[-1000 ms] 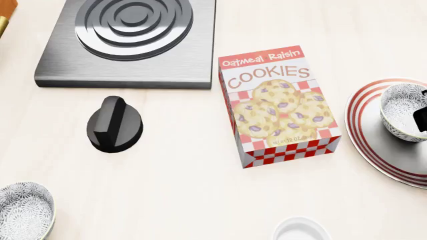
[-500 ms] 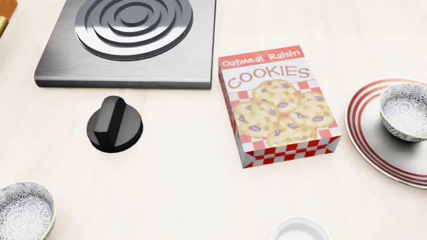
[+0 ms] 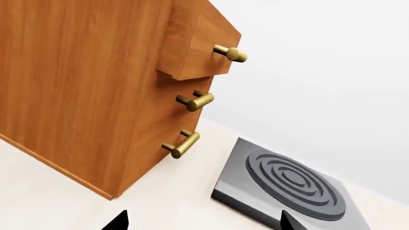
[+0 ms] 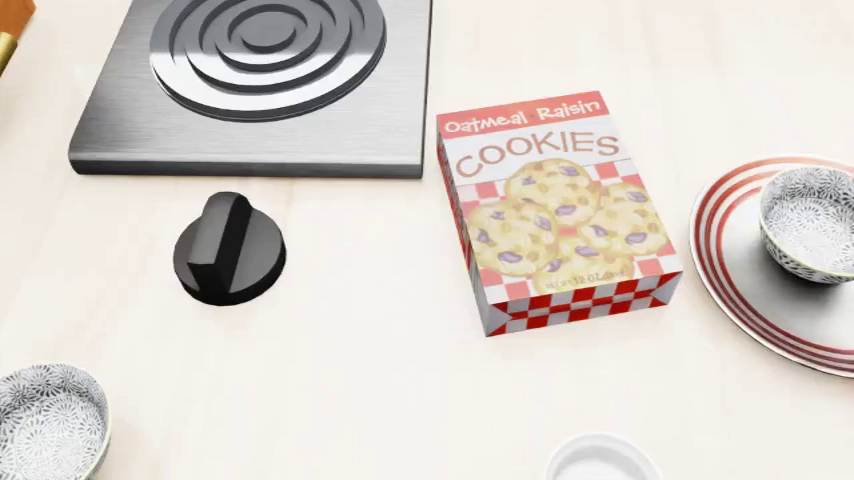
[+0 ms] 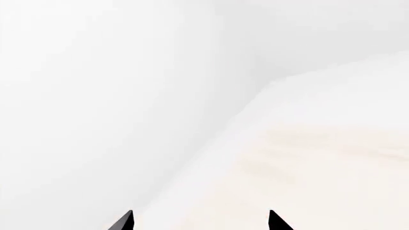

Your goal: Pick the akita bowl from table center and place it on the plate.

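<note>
The akita bowl (image 4: 811, 222), white with a dense grey speckle, stands upright on the plate (image 4: 742, 272), a wide white plate with red rings, at the right edge of the head view. Nothing holds the bowl. Neither gripper shows in the head view. In the left wrist view my left gripper (image 3: 203, 223) is open, only its two dark fingertips showing, wide apart. In the right wrist view my right gripper (image 5: 201, 223) is also open with nothing between its tips, facing pale table and white background.
A look-alike speckled bowl (image 4: 47, 420) sits at the near left. A cookie box (image 4: 558, 210) lies beside the plate. A black knob (image 4: 230, 248), a grey burner plate (image 4: 260, 80) and a plain white cup (image 4: 603, 460) are also there. A wooden drawer cabinet (image 3: 96, 86) stands beside the burner (image 3: 290, 179).
One second ago a black part of the right gripper showed at the bowl's right side; it has withdrawn out of the head view. The bowl stays on the plate.
</note>
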